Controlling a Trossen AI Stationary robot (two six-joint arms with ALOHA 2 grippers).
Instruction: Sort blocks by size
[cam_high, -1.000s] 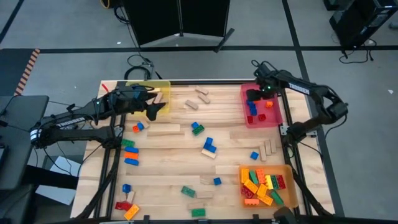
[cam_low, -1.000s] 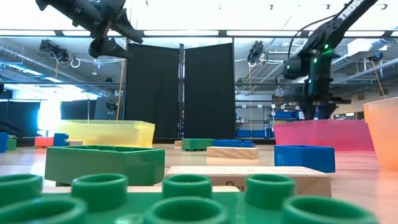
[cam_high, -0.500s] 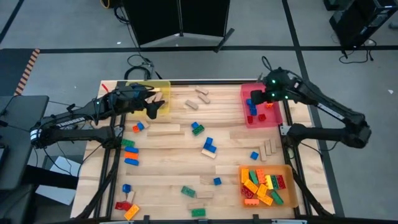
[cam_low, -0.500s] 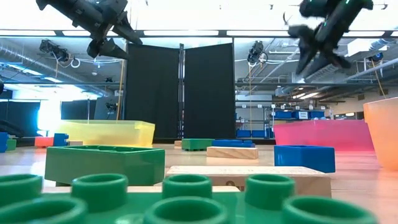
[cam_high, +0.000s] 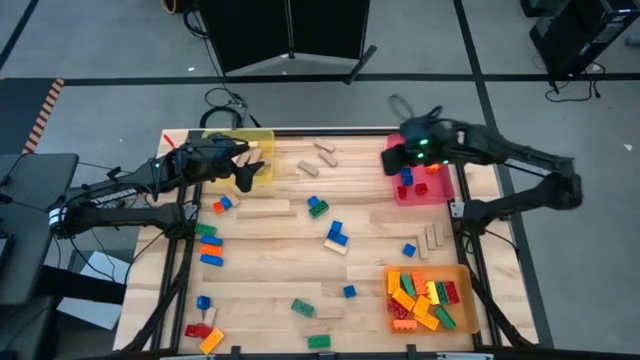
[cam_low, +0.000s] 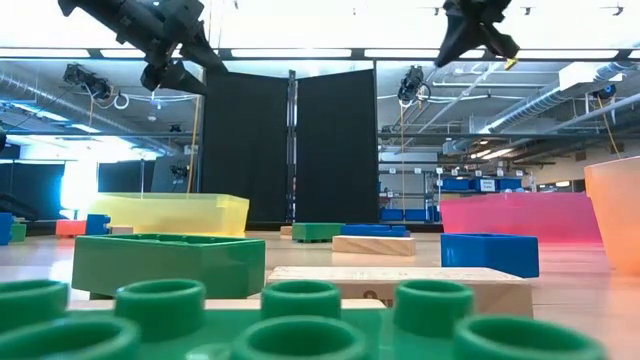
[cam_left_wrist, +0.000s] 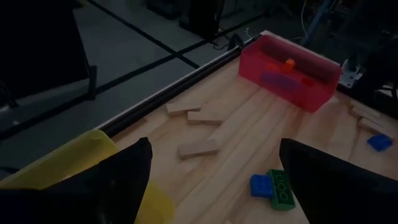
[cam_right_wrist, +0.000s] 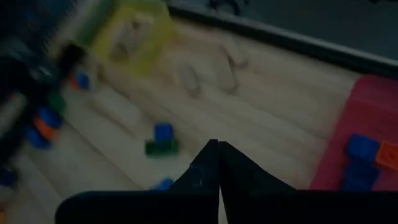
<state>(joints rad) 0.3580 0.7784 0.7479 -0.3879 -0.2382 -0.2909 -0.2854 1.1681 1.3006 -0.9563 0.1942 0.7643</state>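
Observation:
Blocks lie scattered over the wooden table (cam_high: 290, 280): a blue-and-green pair (cam_high: 319, 206), blue bricks (cam_high: 336, 234), tan wooden blocks (cam_high: 324, 152) and a long wooden one (cam_high: 263, 210). My right gripper (cam_high: 391, 160) hangs shut and empty, high above the red tray's (cam_high: 440, 188) left edge; in its wrist view the fingers (cam_right_wrist: 217, 163) meet over bare wood. My left gripper (cam_high: 254, 167) hovers open with nothing in it over the right end of the yellow tray (cam_high: 228, 140), high up in the low view (cam_low: 180, 62).
The red tray holds blue and red bricks (cam_high: 406, 176). An orange tray (cam_high: 463, 290) at the near right holds several mixed bricks. More bricks lie along the left edge (cam_high: 209, 246) and near-left corner (cam_high: 203, 330). Bare wood shows mid-table.
My right gripper has risen out of the red tray and swung toward the table's left, past that tray's left edge, turning as it went; its fingers have shut on nothing. The left arm stays put.

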